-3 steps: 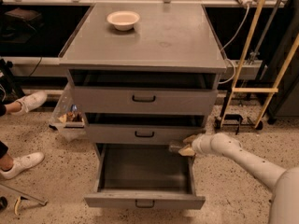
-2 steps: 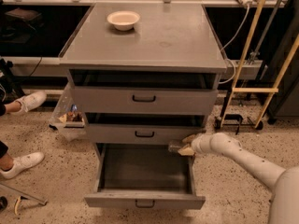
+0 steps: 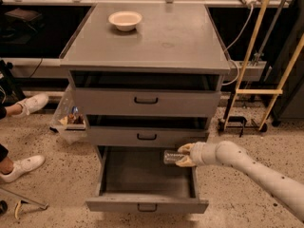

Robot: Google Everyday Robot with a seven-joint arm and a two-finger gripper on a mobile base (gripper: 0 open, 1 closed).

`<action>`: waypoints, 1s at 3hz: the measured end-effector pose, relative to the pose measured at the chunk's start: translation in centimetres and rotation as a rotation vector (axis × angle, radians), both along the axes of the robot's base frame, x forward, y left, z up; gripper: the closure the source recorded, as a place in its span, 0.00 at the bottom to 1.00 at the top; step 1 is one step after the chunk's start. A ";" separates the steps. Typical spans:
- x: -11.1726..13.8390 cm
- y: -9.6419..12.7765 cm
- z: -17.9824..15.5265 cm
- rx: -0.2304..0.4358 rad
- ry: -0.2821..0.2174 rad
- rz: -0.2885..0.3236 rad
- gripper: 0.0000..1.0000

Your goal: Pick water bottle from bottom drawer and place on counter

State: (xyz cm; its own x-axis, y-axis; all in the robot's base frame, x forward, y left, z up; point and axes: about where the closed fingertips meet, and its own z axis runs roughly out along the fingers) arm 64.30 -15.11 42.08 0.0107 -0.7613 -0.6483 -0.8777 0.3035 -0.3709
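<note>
- While the water bottle lies sideways above the open bottom drawer's right rear corner, my end effector grips it, fingers clamped on its end.
- A bowl rests on the tabletop.

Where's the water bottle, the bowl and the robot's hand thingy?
water bottle [image 3: 169, 157]: camera view, its clear free end, over the bottom drawer [image 3: 142, 177].
bowl [image 3: 125, 20]: camera view, middle of its hollow, on the counter [image 3: 180, 39].
gripper [image 3: 179, 156]: camera view, between fingertips clamping the bottle.
</note>
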 end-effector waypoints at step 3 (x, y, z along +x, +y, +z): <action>-3.8 -4.5 18.5 -0.200 -0.314 -0.105 1.00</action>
State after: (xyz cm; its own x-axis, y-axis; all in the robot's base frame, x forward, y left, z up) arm 60.47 -19.63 60.54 0.1007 -0.8798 -0.4645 -0.6799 0.2800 -0.6778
